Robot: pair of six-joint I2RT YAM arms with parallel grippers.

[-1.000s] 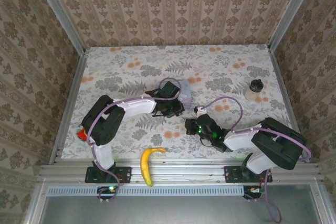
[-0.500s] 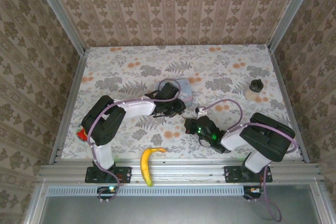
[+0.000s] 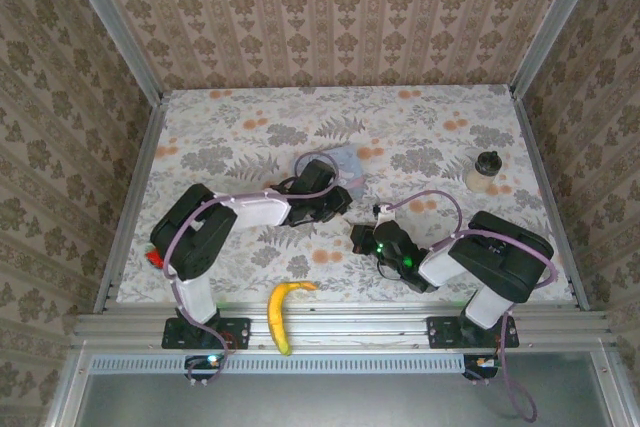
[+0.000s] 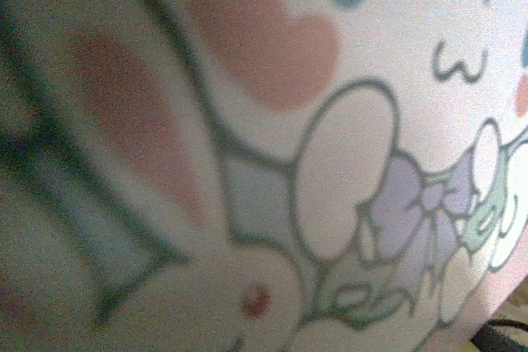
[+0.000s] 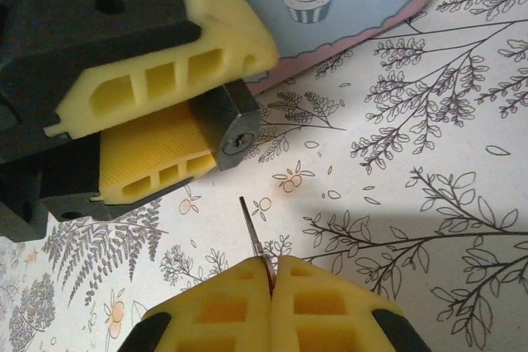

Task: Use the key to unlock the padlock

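Just beside the pale blue cartoon tin (image 5: 330, 6), the left jaws are gripping the small dark squarish metal padlock (image 5: 235, 131) while the right jaws, pinching the thin dark metal key (image 5: 252, 232), are aligning it for straight insertion next.

Lab robot cell dressed as a room: my left arm (image 3: 250, 209) and right arm (image 3: 445, 265) bolted to an aluminium rail (image 3: 340, 325) at near edge, floral worktop (image 3: 230, 112), wallpaper panels (image 3: 330, 17) left, right, far, metal corner posts (image 3: 110, 22).
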